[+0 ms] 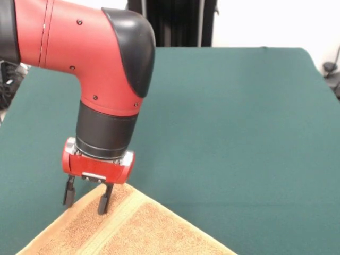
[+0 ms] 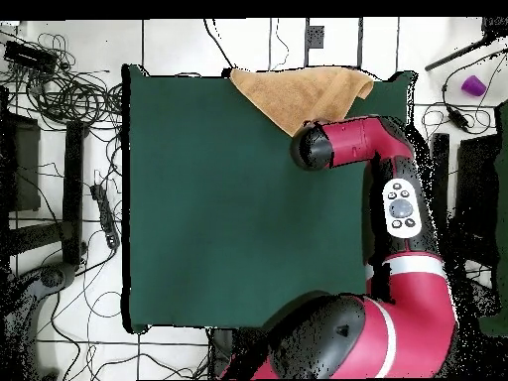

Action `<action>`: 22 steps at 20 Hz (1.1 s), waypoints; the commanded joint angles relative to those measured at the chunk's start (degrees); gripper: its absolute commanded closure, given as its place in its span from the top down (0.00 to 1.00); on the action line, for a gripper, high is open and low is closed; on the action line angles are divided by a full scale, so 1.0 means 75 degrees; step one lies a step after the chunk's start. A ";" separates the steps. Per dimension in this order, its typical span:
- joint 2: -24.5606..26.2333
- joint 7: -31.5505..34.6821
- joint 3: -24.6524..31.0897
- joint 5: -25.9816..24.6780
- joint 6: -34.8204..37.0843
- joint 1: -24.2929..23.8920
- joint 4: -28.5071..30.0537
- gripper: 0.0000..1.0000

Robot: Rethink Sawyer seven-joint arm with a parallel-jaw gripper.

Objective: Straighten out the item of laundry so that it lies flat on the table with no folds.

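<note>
The item of laundry (image 1: 138,231) is an orange-tan towel with a paler band running across it. It lies at the near edge of the green table (image 1: 239,133), with one corner pointing toward the middle. My gripper (image 1: 87,195) hangs open just over that corner. One finger (image 1: 105,198) is over the towel, and the other is over bare cloth beside the towel's edge. In the overhead view the towel (image 2: 298,91) sits at the table's (image 2: 218,198) top edge, with wrinkles at its right end. There the arm's wrist (image 2: 310,149) hides the gripper.
The red arm (image 2: 397,198) reaches along the table's right side in the overhead view. Cables (image 2: 60,89) lie on the floor to the left, and a purple object (image 2: 474,84) sits beyond the top right corner. A black stand (image 1: 180,21) rises behind the table's far edge.
</note>
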 commanded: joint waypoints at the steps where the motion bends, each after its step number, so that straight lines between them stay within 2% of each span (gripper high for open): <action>1: 0.0252 0.1654 -0.0905 0.0557 0.0427 0.0415 0.1732 1.00; 9: 0.0222 0.1482 -0.1315 0.1061 0.0187 0.0583 0.1944 1.00; 22: -0.0039 0.0585 -0.1486 0.1998 0.0720 0.0611 0.2034 1.00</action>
